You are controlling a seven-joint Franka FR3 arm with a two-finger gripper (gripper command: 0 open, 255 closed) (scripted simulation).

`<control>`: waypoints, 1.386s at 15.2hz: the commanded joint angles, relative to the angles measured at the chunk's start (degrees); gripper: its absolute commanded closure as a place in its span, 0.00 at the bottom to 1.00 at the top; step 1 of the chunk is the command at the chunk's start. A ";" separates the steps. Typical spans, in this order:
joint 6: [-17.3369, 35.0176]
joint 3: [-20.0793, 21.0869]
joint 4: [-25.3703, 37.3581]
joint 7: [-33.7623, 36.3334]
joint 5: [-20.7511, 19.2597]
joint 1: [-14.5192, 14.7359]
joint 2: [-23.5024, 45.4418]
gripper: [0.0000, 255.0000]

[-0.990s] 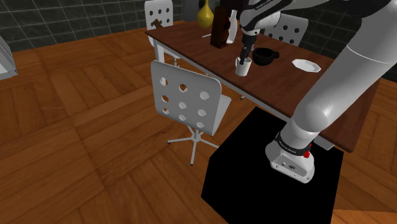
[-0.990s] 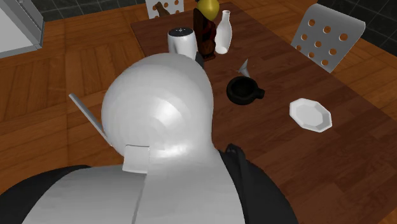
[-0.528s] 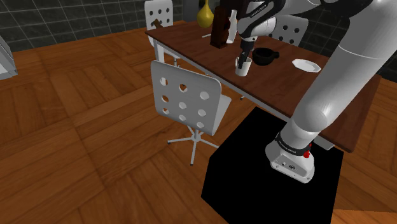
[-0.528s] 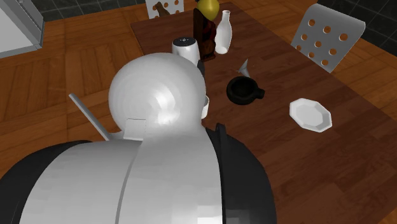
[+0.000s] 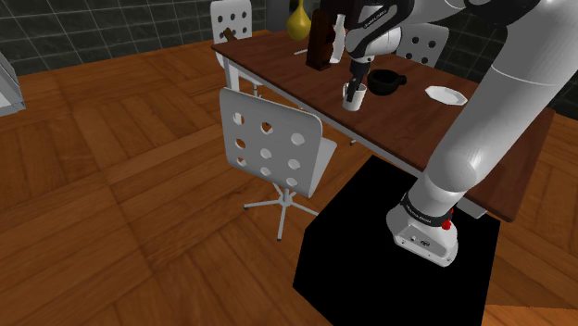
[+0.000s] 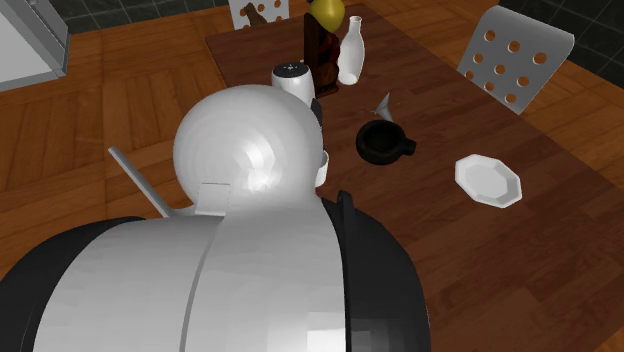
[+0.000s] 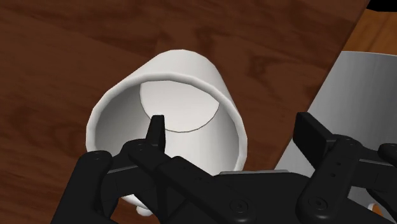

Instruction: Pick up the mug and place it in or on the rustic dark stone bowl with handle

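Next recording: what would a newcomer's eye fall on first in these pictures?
In the wrist view, the plain white cylindrical mug looms large, its wall between the fingers of the open black gripper. In the second exterior view, the bulky white arm blocks the foreground; beyond it a black bowl with a handle sits on the dark wooden table.

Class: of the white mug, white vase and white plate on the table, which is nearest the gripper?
The mug: the open gripper straddles its wall, one finger inside the rim, one outside. The vase and plate stand well away.
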 commanded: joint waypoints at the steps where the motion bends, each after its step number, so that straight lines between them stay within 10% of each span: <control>1: 0.00 0.00 0.00 0.00 0.00 0.00 0.00 0.00; 2: 0.00 0.00 0.00 0.00 0.00 0.00 0.00 1.00; 21: -7.66 0.15 3.54 1.28 -2.12 0.23 -4.48 1.00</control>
